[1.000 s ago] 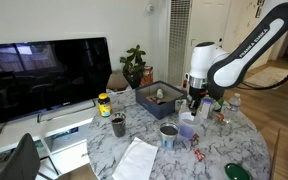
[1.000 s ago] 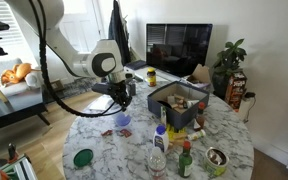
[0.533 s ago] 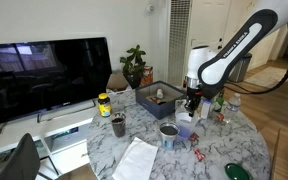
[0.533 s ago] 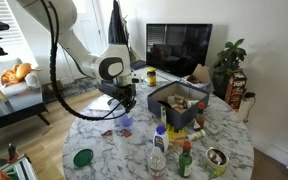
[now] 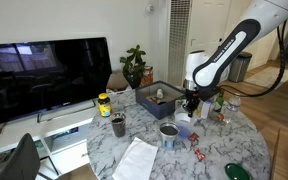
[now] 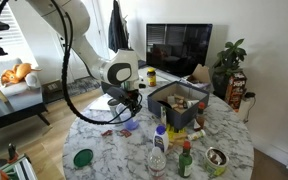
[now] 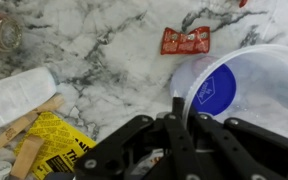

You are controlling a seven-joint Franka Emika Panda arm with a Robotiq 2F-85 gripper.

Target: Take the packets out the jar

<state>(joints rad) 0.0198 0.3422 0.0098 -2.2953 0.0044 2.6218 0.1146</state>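
The tool [image 7: 178, 118] is held at the rim of the jar [image 7: 246, 62], which stands just beside it. The jaws are nearly shut, gripping the rim, and opening them to let go of the jar is judged best. One of the packets [image 7: 186, 40] lies on the tabletop [image 7: 104, 50] just ahead of the tool, outside the jar, and the arm [image 5: 224, 55] is arched high with the wrist pointed straight down.

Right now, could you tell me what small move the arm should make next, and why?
Probably open the jaws to let go of the jar: in the wrist view they are closed on its rim. One red packet already lies outside on the marble table.
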